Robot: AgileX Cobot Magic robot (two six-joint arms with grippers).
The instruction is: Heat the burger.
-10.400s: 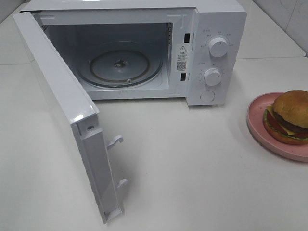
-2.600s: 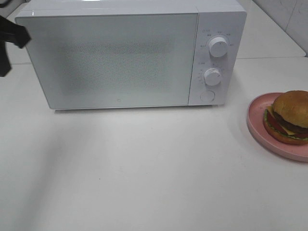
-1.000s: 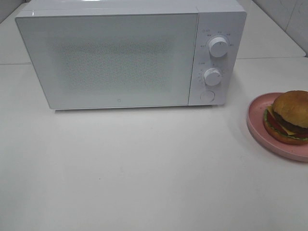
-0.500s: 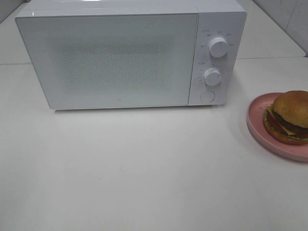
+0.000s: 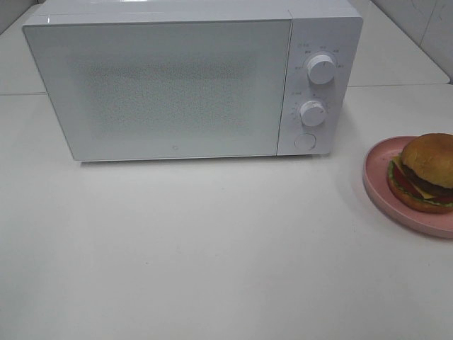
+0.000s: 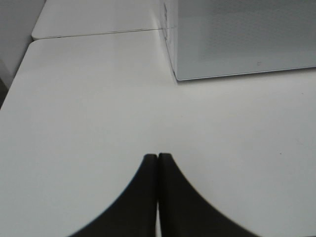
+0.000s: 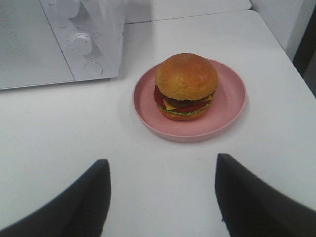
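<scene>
Nearest to the robot, the right tool (image 7: 163, 197) hangs over bare white desk (image 5: 212, 255) with its two dark fingers (image 7: 89, 197) spread wide and nothing between them. The gap between them faces the burger (image 7: 186, 86), which suggests this arm is lined up to approach it. The left tool (image 6: 158, 197), well over on the other side of the desk, has its fingers pressed together, empty, with its tips high over the surface in front of the microwave's (image 5: 191, 85) left corner; it looks parked out of the way.

Just beyond the right tool sits the round pink plate (image 7: 232, 106) with the burger resting near its centre. The burger stands upright, domed bun on top, with patty, cheese, tomato and lettuce stacked below, so its axis runs vertically and it has no real long axis across the desk. It seems to lean slightly, the layers showing more toward the tool. A sideways pinch would likely meet the bun edges.

Farthest back is the white microwave, to the left of the plate and apart from it. Its door (image 5: 163, 88) is shut, with two round knobs (image 5: 320, 69) and a round button (image 5: 305, 141) on the right panel. Judging by this, the door has to be opened before the burger can go in.
</scene>
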